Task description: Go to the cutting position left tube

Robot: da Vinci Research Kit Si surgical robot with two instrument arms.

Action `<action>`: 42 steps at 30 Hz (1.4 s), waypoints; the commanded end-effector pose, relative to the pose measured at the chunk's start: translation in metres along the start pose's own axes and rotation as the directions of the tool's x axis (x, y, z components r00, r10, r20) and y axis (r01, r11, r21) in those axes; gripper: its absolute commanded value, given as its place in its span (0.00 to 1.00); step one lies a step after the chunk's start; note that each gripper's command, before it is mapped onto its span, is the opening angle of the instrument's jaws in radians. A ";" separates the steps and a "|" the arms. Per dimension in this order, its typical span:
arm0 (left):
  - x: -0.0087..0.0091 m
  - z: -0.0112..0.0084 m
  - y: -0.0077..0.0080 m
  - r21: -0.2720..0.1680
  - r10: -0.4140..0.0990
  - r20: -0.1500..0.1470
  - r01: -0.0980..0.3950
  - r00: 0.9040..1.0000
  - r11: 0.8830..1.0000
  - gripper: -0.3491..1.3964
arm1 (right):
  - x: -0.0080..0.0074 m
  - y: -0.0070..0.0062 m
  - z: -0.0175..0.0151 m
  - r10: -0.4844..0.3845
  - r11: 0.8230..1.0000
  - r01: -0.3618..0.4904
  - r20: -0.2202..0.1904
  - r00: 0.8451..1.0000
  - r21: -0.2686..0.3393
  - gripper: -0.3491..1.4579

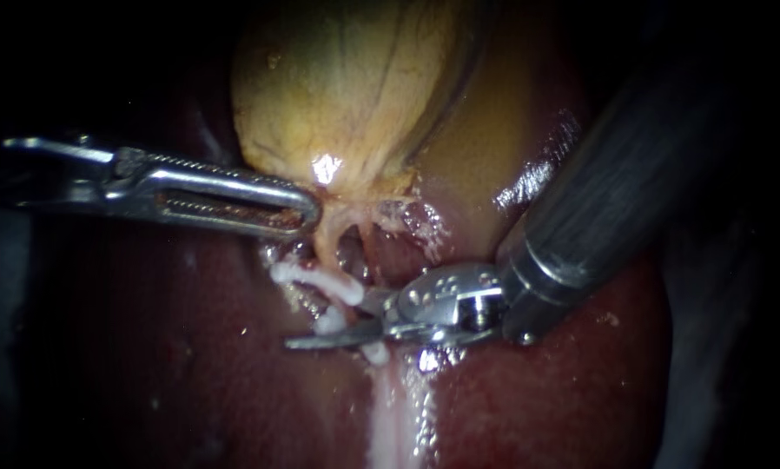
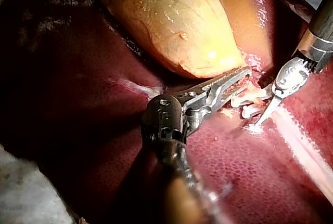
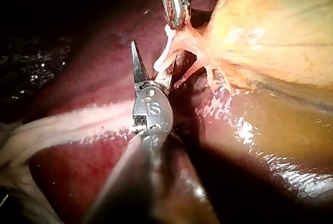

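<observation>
- Left instrument (image 1: 310,211): it enters from 9 o'clock. Its long, serrated, windowed steel jaws are clamped on the neck of the gallbladder (image 1: 347,87), probably to draw the neck sideways so that the tubes below stand taut and apart.
- Gallbladder: a smooth, tan-yellow, glistening sac at 12 o'clock that tapers to its neck. The liver (image 1: 190,365) around it is dark red, wet and finely mottled.
- Left tube (image 1: 325,247): a thin, pale pink strand near centre that runs from the neck toward 6 o'clock. It carries white clips (image 1: 316,278), and a dark window separates it from a 2nd strand on its 3 o'clock side.
- Right instrument (image 1: 325,323): its dark shaft enters from 2 o'clock. Its 2 slim, pointed blades stand apart at the clipped stretch, and the right wrist view shows a white strand in their gap. Contact from both sides cannot be told. The blades appear to be at or very near the cutting position.
</observation>
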 end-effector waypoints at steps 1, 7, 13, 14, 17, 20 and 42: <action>0.0000 0.0001 -0.0002 -0.001 0.000 0.000 0.000 1.000 1.000 0.00 | 0.0000 -0.0001 0.0003 -0.002 1.000 0.001 0.001 1.000 0.008 0.99; 0.0000 0.0002 -0.0004 -0.001 0.000 0.000 0.000 1.000 1.000 0.00 | 0.0004 -0.0001 0.0010 0.009 1.000 -0.009 -0.020 1.000 0.030 0.98; 0.0001 0.0005 -0.0004 0.000 -0.001 0.000 0.001 1.000 1.000 0.00 | 0.0009 0.0002 0.0013 0.023 0.999 -0.022 -0.041 0.999 0.028 0.98; 0.0001 0.0005 -0.0004 0.000 -0.001 0.000 0.001 1.000 1.000 0.00 | 0.0009 0.0002 0.0013 0.024 0.999 -0.022 -0.044 0.999 0.028 0.98; 0.0001 0.0006 -0.0004 0.001 0.000 -0.001 0.000 1.000 1.000 0.00 | 0.0013 0.0005 0.0012 0.032 0.999 -0.030 -0.047 0.998 0.030 0.98; 0.0001 0.0007 -0.0004 0.001 0.000 -0.001 0.000 1.000 1.000 0.00 | 0.0019 0.0008 0.0008 0.036 0.999 -0.034 -0.060 0.998 0.031 0.98; 0.0000 0.0009 -0.0004 0.003 0.000 -0.002 0.000 1.000 1.000 0.00 | 0.0024 0.0013 0.0016 0.049 0.998 -0.048 -0.066 0.997 0.030 0.98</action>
